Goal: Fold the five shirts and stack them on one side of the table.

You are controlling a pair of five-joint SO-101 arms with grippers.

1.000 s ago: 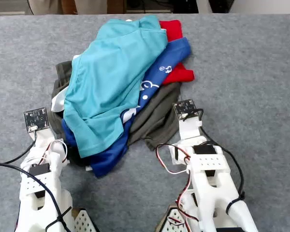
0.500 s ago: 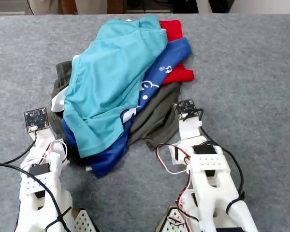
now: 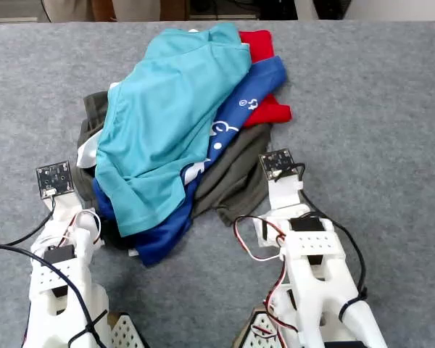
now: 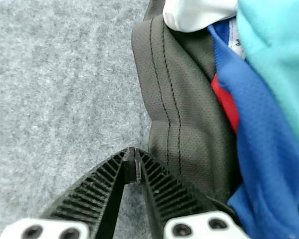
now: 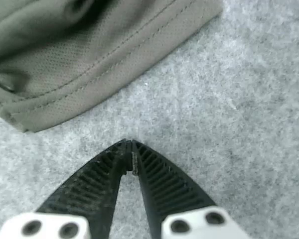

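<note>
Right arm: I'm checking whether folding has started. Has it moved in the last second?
No. In the high view the right arm sits at the same spot as before, beside the hem of the olive shirt.

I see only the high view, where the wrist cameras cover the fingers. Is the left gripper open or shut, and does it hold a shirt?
Observer: The left gripper is shut and empty, its tips over the table just beside the olive shirt.
Operator: And the other one?
Observer: The right gripper is shut and empty too; an olive-grey hem lies apart from its tips.
Operator: Anything hidden at the pile's left edge?
Observer: A red strip shows between the olive shirt and the blue shirt.
</note>
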